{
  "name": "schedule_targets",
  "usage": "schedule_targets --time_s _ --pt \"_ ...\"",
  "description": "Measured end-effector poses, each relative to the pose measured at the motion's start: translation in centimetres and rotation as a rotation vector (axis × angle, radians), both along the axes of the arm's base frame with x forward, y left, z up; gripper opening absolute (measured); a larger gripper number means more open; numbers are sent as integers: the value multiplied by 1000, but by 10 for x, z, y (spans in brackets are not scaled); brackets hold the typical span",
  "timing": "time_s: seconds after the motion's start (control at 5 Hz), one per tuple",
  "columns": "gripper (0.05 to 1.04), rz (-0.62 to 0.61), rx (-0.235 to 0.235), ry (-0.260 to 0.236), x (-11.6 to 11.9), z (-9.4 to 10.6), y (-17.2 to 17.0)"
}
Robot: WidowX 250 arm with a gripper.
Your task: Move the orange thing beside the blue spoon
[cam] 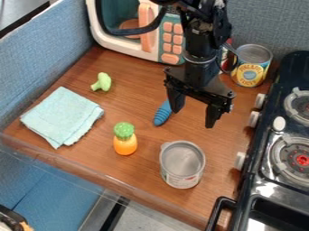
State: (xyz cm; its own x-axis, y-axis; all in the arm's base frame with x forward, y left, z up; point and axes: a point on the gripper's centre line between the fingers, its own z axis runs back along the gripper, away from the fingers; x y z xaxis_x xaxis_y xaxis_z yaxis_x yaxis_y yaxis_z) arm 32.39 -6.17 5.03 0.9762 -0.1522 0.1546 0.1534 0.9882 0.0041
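the orange thing [125,143] is resting on the brown counter [136,80], between the pale blue cloth [63,116] on its left in the view and the open metal can [181,179] on its right, touching neither. bare wood is running along both its sides and between it and the front edge [91,173], which is slanting down to the right below it. more wood is stretching up and right toward the blue spoon [161,114], so the two are lying apart.

its green top is pointing toward the back of the counter, its rounded orange end toward the front edge; its long axis is running nearly straight up and down the view. whether it is standing or lying, i cannot tell.

the ridged blue handle is slanting, its near end pointing down and a little left, its upper part passing behind a finger. the black gripper [193,116] is hanging over the counter just right of that handle, its two fingers spreading well apart with nothing between them.

farther out, a green toy [102,82] is lying above the cloth, near the blue side wall [39,58]. a toy microwave [122,47] is standing at the back, a yellow-labelled can [250,72] is standing at back right, and the stove [254,200] is bordering the counter's right side.
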Motion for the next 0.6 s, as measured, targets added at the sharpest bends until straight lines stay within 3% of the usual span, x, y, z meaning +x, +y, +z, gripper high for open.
schedule_targets --time_s 0.2,0.6 --pt "999 -1 7 35 -3 -10 2" --pt "999 95 40 66 -2 -11 71"
